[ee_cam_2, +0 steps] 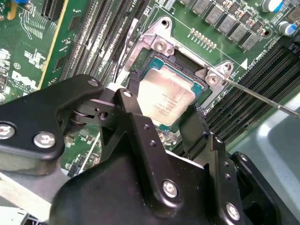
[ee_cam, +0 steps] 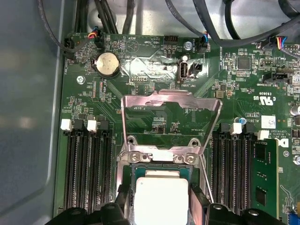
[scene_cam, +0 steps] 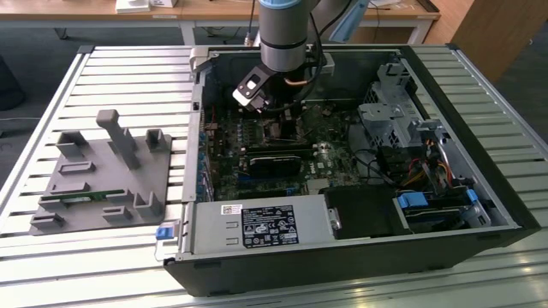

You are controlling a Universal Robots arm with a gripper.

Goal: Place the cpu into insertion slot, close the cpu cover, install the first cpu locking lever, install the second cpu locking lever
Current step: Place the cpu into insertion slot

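Squarely over the socket (ee_cam_2: pixel 185 70), the pincer (ee_cam_2: pixel 165 110) has two fingers spread open on opposite sides of the chip (ee_cam: pixel 161 199), which sits in its seat, not held. Beyond, the cover (ee_cam: pixel 197 99) stands swung open to leave room, while the arm (scene_cam: pixel 283 32) reaches straight down into the open computer case (scene_cam: pixel 360 256) on the counter (scene_cam: pixel 128 70).

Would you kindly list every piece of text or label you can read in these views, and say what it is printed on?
None can be quoted with confidence.
Power supply label: lines of print and symbols, too small to read.
Motherboard: white markings, too fine to read reliably.
cpu: faint lettering on its face, unreadable.
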